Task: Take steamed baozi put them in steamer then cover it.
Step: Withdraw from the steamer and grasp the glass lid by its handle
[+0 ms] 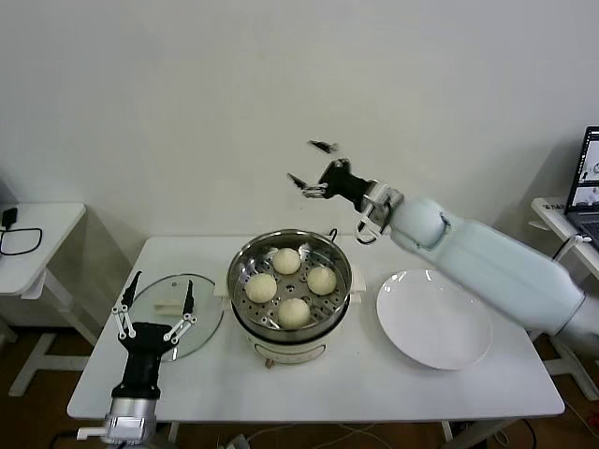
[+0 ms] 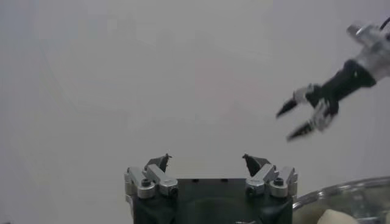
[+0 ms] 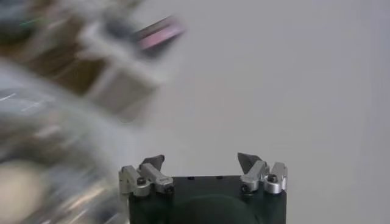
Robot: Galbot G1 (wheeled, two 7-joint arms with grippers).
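Observation:
Four cream-white baozi lie in the shiny steamer: one at the back, one left, one right, one front. The steamer basket sits on a cream pot base. A glass lid lies flat on the table left of the steamer. My right gripper is open and empty, raised above and behind the steamer; it also shows in the left wrist view. My left gripper is open and empty, raised well above the near edge of the lid. The steamer rim shows in the left wrist view.
A flat white plate lies right of the steamer, bare. A small side table with a cable stands at far left. A laptop sits at far right. The white table's front edge runs close below the pot.

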